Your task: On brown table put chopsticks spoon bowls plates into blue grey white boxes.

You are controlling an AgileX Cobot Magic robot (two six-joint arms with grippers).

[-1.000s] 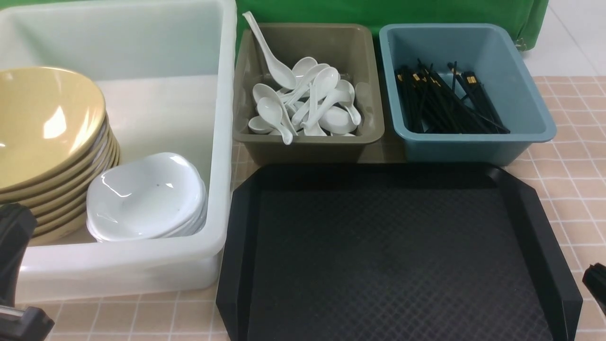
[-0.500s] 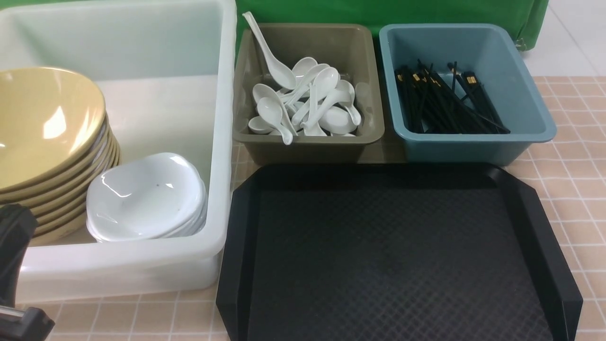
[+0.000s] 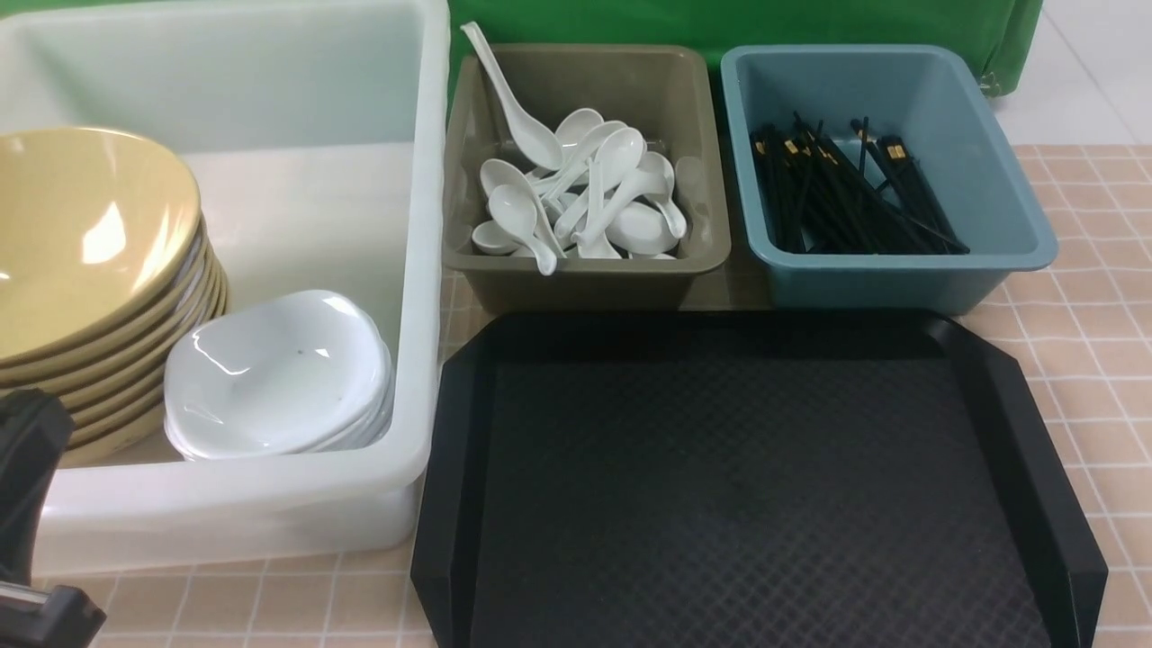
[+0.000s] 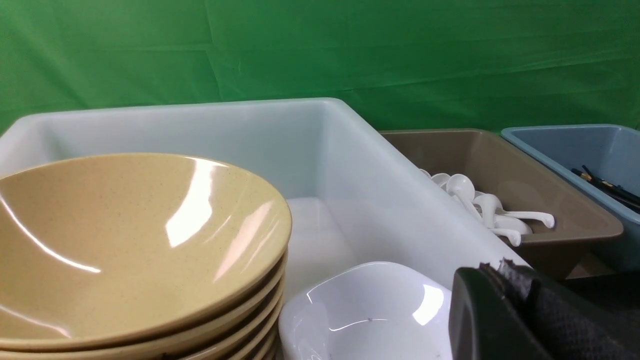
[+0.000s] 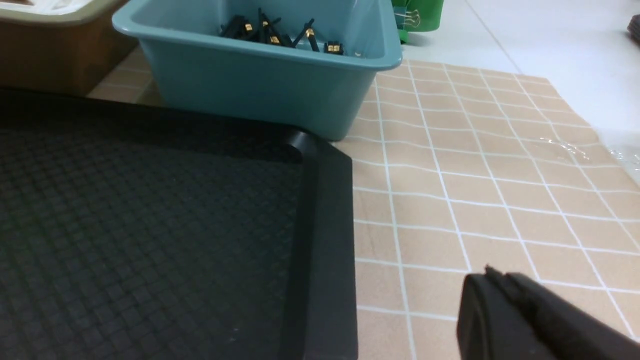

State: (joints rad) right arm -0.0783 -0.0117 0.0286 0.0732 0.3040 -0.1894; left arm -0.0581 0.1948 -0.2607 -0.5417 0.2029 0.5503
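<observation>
Front view puts the black tray [image 3: 756, 486] nearest you on the brown table [image 3: 1089, 360], nothing on it. Your left gripper [image 4: 505, 310] is closed on nothing, low by the white tub [image 3: 270, 504] left of the tray; your right gripper [image 5: 520, 320] is closed too, over bare table right of the tray. In the tub, bowls [image 3: 90, 261] and plates [image 3: 279, 373] sit stacked. Behind the tray, spoons [image 3: 576, 193] fill the grey bin [image 3: 585, 270] and chopsticks [image 3: 846, 193] the blue bin [image 3: 900, 279].

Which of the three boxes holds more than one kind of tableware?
The big white tub, leftmost: it holds stacked tan bowls and white plates. The others hold one kind each.
</observation>
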